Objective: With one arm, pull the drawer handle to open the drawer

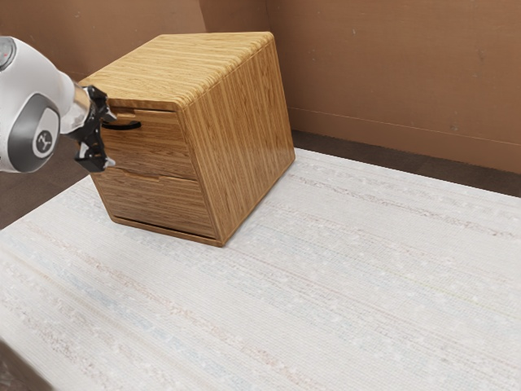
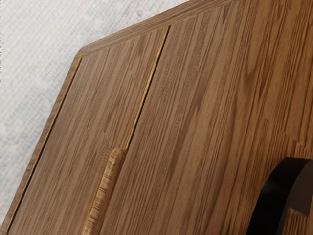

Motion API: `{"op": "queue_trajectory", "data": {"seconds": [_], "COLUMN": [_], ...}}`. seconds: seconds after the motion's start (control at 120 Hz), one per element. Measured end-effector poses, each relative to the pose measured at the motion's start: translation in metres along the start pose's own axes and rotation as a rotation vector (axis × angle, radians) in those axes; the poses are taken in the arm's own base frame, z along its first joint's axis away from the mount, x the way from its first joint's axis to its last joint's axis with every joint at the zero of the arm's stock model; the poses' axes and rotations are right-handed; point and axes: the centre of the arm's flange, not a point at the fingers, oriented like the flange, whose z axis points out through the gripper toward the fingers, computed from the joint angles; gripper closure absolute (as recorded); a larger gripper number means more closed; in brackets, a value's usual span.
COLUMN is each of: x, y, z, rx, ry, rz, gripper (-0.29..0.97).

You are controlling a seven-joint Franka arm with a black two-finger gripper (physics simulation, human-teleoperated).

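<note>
**DESK:** What is the scene?

**ARM:** My white arm reaches in from the exterior view's left to a light-brown, striped-wood cabinet standing on the pale woven tabletop. My jaws are released, spread one above the other at the front of the upper drawer.

**DESK:** And the handle?

**ARM:** The curved black drawer handle sits high on that front. It juts out just beside my hand, roughly level with the gap in the jaws. I cannot tell whether it lies fully inside that gap. In the wrist view the same black curve sits close by the hand.

**DESK:** Why hold that way?

**ARM:** The bar runs sideways. As I judge it, a vertical spread lets me close over and under it, then pull straight out.

**DESK:** How far along?

**ARM:** The upper drawer looks flush with the cabinet face, so it is shut and the pull has not yet begun. The lower drawer looks shut too. The risk, I judge, is closing short of the bar and slipping off.
</note>
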Motion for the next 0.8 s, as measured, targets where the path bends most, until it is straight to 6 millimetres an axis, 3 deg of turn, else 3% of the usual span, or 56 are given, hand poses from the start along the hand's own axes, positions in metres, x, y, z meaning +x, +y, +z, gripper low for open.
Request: {"op": "queue_trajectory", "data": {"seconds": [0.192, 0.367, 0.8], "x": [0.003, 0.019, 0.058], "y": [-0.014, -0.04, -0.102], "z": [0.0, -0.026, -0.055], "rx": [0.008, -0.002, -0.018], "ry": [-0.015, -0.049, -0.059], "rz": [-0.016, -0.047, -0.084], "gripper": [0.0, 0.0, 0.0]}}
